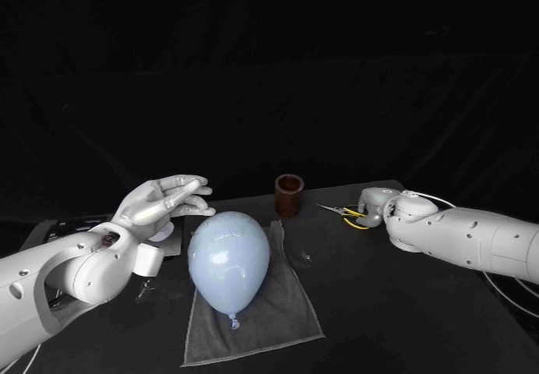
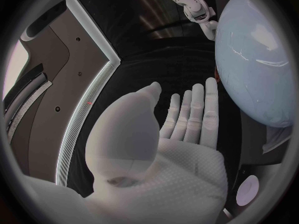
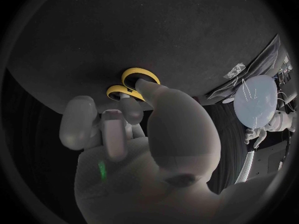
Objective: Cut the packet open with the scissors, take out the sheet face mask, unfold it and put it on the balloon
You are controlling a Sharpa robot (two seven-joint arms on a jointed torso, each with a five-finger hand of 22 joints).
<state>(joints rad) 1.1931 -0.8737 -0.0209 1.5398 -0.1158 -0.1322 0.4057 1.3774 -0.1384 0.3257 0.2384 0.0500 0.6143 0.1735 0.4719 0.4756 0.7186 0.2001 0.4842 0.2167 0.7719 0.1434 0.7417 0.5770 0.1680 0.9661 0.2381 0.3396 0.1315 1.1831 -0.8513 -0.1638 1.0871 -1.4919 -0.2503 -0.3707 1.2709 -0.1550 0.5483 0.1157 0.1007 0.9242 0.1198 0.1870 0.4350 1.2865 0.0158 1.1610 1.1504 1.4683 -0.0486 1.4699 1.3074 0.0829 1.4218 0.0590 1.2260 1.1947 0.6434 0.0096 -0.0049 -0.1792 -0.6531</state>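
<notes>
A pale blue balloon [image 1: 229, 255] [image 2: 256, 55] lies on a grey towel [image 1: 275, 319] in the middle of the table. My left hand [image 1: 168, 200] [image 2: 181, 134] hovers just left of the balloon's far end, fingers straight and apart, holding nothing. The yellow-handled scissors [image 1: 350, 215] [image 3: 133, 84] lie on the table at the right, blades pointing left. My right hand [image 1: 378, 206] [image 3: 134, 134] is at their handles, with the thumb and a fingertip closed on the yellow loops. A clear crinkled piece [image 1: 301, 252] lies at the towel's right edge; I cannot tell what it is.
A brown cup [image 1: 290, 193] stands behind the balloon. A flat dark tray [image 1: 62, 227] lies at the left, under my left arm. The table's right front corner is bare black cloth.
</notes>
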